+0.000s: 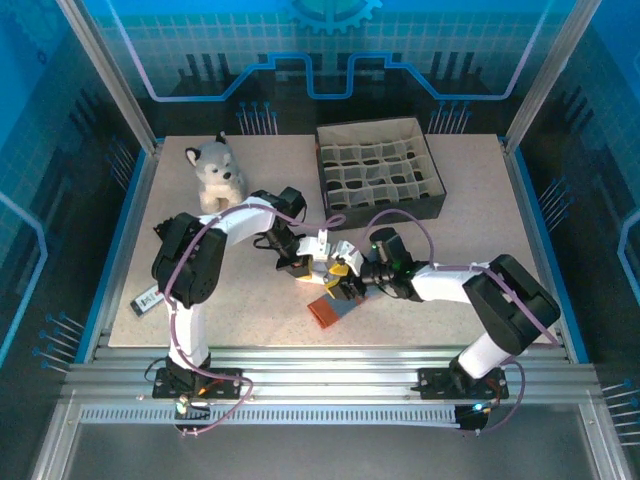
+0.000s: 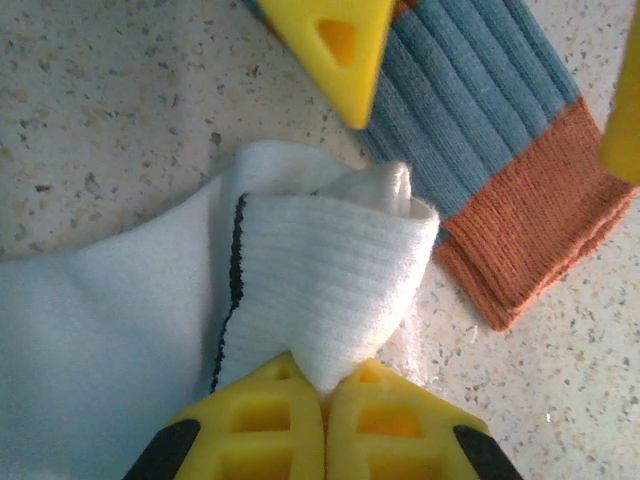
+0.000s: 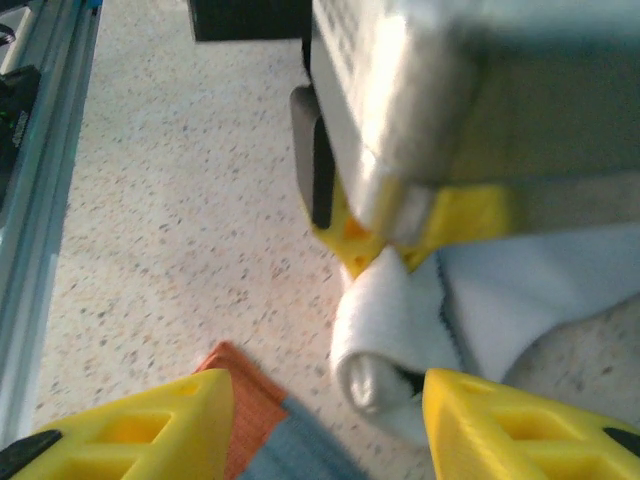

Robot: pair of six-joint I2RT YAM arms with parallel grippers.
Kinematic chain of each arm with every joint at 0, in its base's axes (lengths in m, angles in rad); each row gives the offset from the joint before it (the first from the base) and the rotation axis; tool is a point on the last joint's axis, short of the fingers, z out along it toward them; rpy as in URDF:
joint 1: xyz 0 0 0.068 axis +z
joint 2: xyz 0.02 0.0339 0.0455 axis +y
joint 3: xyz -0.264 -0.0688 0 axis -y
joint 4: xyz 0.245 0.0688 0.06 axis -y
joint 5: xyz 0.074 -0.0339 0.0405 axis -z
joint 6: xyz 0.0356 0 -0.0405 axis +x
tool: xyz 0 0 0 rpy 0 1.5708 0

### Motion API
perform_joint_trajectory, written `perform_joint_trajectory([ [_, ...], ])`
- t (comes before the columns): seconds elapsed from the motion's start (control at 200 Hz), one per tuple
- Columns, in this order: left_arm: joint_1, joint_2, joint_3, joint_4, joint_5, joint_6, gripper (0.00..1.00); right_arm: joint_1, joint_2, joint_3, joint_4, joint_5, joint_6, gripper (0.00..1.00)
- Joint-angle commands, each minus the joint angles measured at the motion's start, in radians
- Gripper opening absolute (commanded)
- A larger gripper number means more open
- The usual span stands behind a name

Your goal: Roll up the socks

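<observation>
While the left pincer (image 2: 325, 385) pinched the white sock (image 2: 330, 270) at its rolled end, the right pincer (image 3: 328, 400) hung spread just beside it, likely needing to grip there and roll further.

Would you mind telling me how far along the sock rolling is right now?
Begun, not finished. Done: one end of the white sock is turned over into a short first roll. In hand: the left gripper is shut on that rolled end; the right gripper is open close by, holding nothing. Left: the rest of the white sock lies unrolled, and the grey-blue sock lies flat on the table.
</observation>
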Motion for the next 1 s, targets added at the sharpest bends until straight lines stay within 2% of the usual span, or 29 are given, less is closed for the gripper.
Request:
perform_joint_trajectory([
  [0.0,0.008,0.024,0.030,-0.100,0.061,0.003,0.00,0.014,0.042,-0.024,0.155,0.008,-0.067,0.54],
  [0.375,0.016,0.040,0.046,-0.095,0.081,0.014,0.00,0.020,0.119,0.006,0.155,-0.037,-0.152,0.57],
  [0.695,0.020,0.037,0.045,-0.070,0.090,0.017,0.00,0.029,0.190,0.031,0.182,-0.063,-0.153,0.55],
  [0.815,0.022,0.036,0.043,-0.065,0.091,0.017,0.00,0.031,0.209,0.048,0.180,-0.076,-0.147,0.51],
  [0.996,0.029,0.024,0.029,-0.019,0.106,0.000,0.00,0.033,0.228,0.038,0.200,-0.075,-0.130,0.32],
])
